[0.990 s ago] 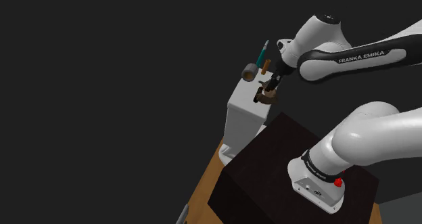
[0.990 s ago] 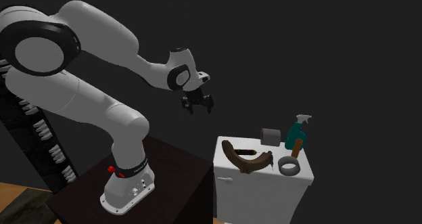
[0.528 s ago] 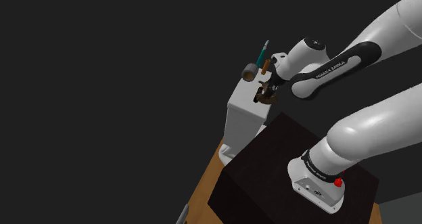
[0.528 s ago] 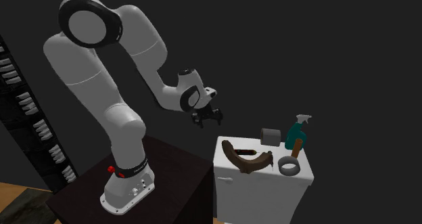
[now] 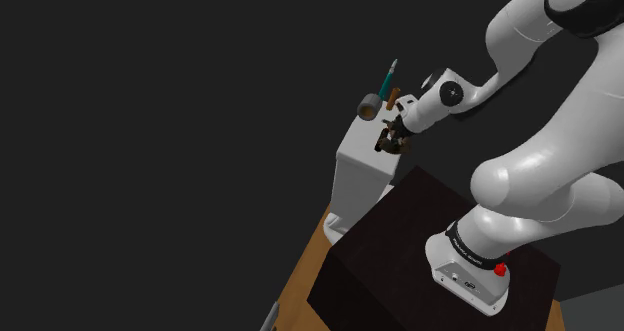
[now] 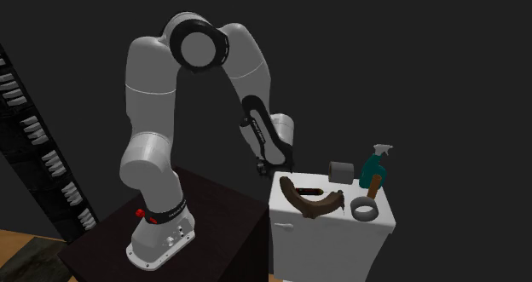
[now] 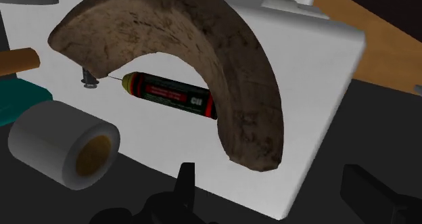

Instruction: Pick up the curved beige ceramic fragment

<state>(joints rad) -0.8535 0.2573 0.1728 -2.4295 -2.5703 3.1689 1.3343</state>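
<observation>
— Black two-finger gripper [image 7: 276,197]: spread wide, clasping nothing, poised at the stand-side edge of a plain white box [image 7: 314,80].

— And the curved, mottled brown-beige fragment [image 7: 226,74]?

— Lying flat on top of that box, just ahead of the fingertips, apart from both. No contact yet.

— Run of the arc?

— Nearer tip pointing back toward the gap between the fingers. From there, sweeping away from the gripper, then bending crosswise into a wide crescent. Hollow side cupping a black-and-red battery [image 7: 169,93], one end of which reaches the inner edge of the curve. To one side of the battery, apart from the fragment, a grey roll with a tan core [image 7: 64,145].

— So, for the grab?

— Probably a short reach forward and down onto the near limb. Width of that limb lined up roughly with the finger gap, so closing across it looks more sensible than closing along the arc. Worth minding the battery: close enough to the inner edge to be caught or nudged by the finger on that side.
</observation>
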